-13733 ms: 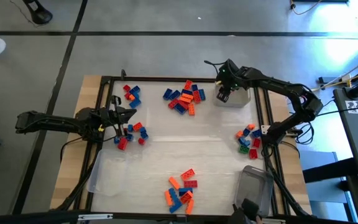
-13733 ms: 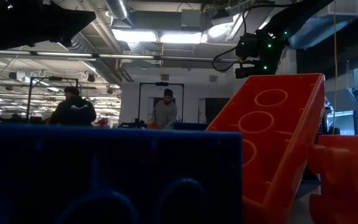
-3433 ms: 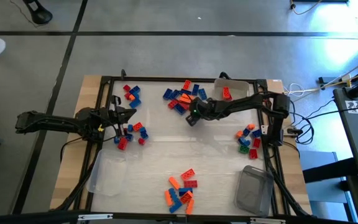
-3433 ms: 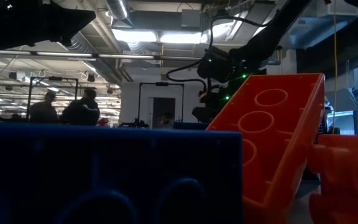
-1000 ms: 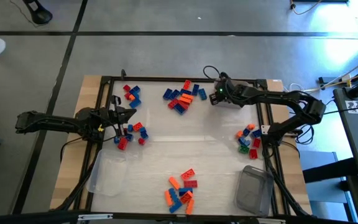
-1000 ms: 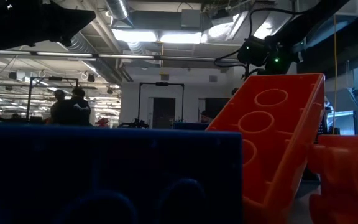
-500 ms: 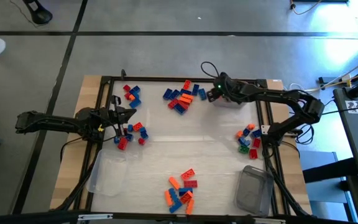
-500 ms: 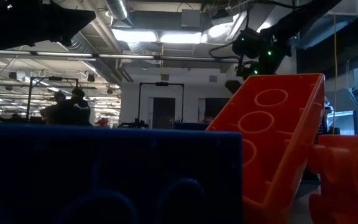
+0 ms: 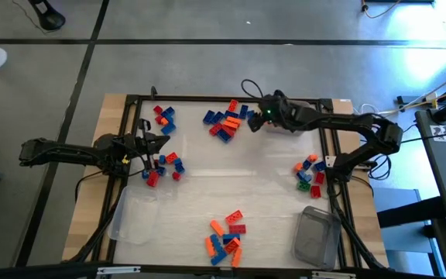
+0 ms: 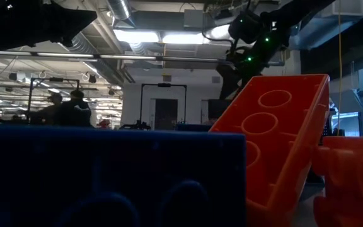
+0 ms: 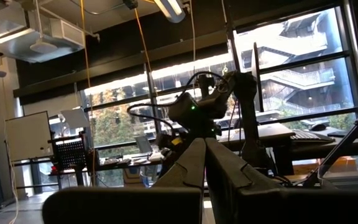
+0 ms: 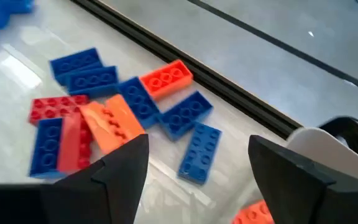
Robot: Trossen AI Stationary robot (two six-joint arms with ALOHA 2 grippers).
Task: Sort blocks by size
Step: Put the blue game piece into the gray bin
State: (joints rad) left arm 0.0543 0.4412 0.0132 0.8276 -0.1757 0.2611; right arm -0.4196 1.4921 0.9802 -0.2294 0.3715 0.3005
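Note:
The blocks lie in several heaps on the table: far left (image 9: 163,116), far centre (image 9: 227,122), left of middle (image 9: 163,164), right (image 9: 310,172) and near centre (image 9: 225,236). My right gripper (image 9: 255,120) hangs open above the table between the far-centre heap and a clear tub (image 9: 299,124). Its wrist view shows blue, red and orange blocks (image 12: 123,112) below the spread fingers of that gripper (image 12: 197,180), nothing between them. My left gripper (image 9: 164,144) is shut and held off the table beside the left heap; in its wrist view the gripper (image 11: 204,155) points across at the right arm.
A clear tub (image 9: 134,217) stands near left and a grey tub (image 9: 316,236) near right. A black frame (image 9: 207,99) edges the work area. In the low view a blue block (image 10: 106,176) and a leaning orange block (image 10: 276,145) fill the foreground. People (image 10: 68,107) stand far behind.
My right gripper has gone from above the far-right tub toward the table's left, to the edge of the far-centre heap, rising a little and rolling its wrist. The blocks have stayed where they were.

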